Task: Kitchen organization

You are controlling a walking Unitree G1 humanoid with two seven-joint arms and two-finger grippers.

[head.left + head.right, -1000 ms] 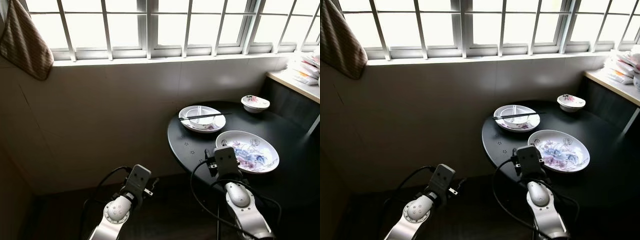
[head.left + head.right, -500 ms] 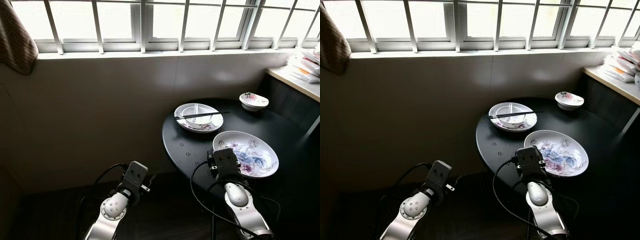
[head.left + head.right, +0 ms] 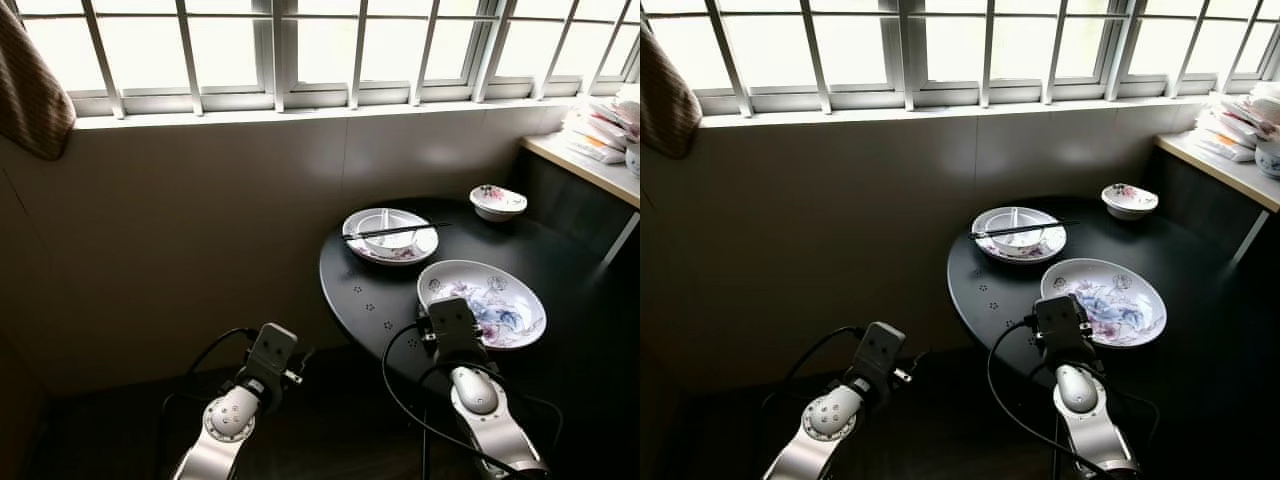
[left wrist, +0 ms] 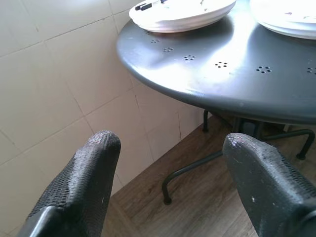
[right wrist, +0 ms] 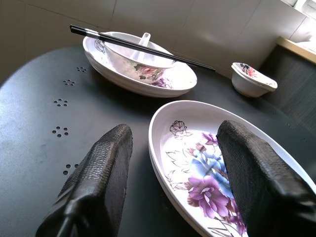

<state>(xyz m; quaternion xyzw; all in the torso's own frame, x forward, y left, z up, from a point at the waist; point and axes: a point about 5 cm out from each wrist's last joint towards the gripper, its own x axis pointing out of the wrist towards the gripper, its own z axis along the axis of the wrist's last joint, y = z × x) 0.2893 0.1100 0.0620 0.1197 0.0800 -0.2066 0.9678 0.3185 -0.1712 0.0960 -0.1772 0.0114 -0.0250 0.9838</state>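
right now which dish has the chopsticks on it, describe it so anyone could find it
On the round black table under the barred window, it is the plate nearest the wall. Alone among the dishes, it holds a small bowl with black chopsticks laid across.

At 12 o'clock, barred window (image 3: 320, 45), white-framed and brightly backlit. At 10 o'clock, brown checked cloth (image 3: 30, 85), hanging against the pale tiled wall (image 3: 200, 220) below the sill. At 3 o'clock, light countertop (image 3: 585, 165) bearing a stack of flat packets (image 3: 600, 130). At 6 o'clock, dark wood-plank floor (image 4: 197, 207).
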